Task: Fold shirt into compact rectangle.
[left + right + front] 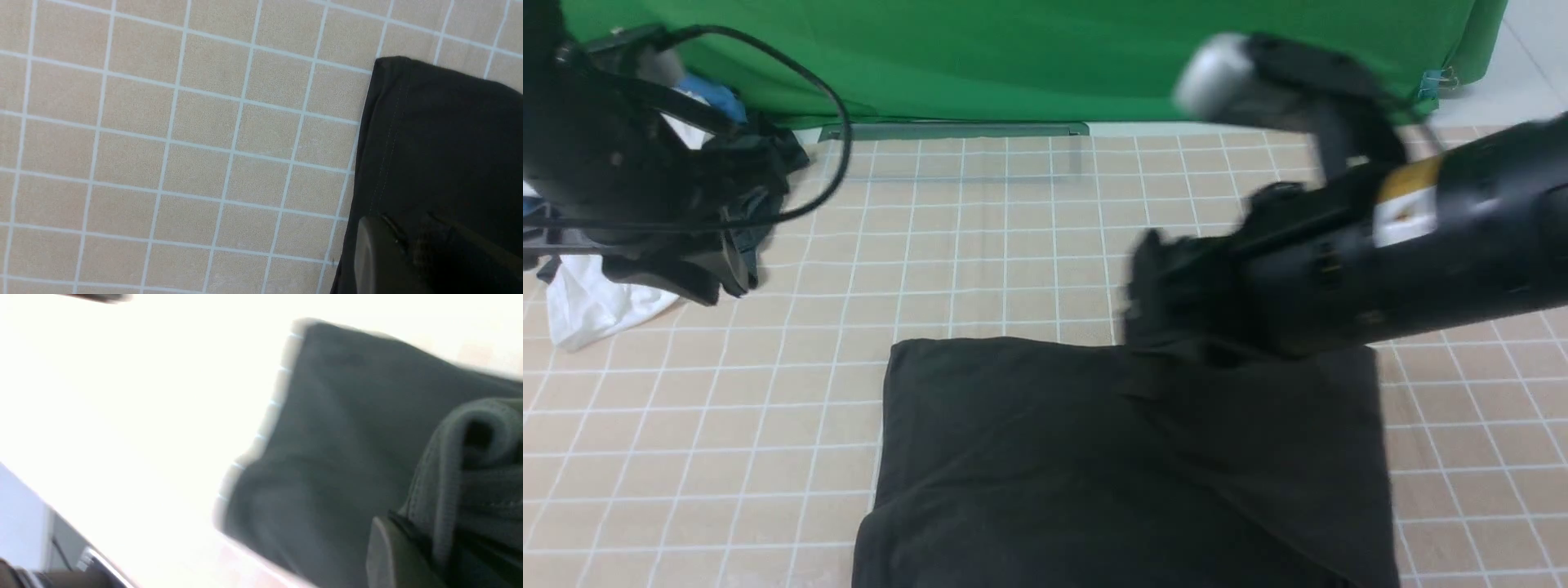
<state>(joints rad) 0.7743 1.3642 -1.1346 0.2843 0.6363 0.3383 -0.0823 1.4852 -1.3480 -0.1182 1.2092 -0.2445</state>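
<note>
Shirt (1094,465): black knit, lower centre of front view, folded on bench (727,425). Soft, light, limp; likely grips best at hemmed corners. Right claw (433,543) pinches a ribbed fold. Left claw (707,282), upper left: empty.

Green cloth backdrop (1029,57) across the top of the frame, beige surface with a white grid (980,237) below it, pale floor (1531,57) at upper right

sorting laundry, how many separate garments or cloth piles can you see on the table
3 at least: the black shirt folded at the near centre, a white garment at the far left, a dark garment beside it. The left arm may hide more.
</note>
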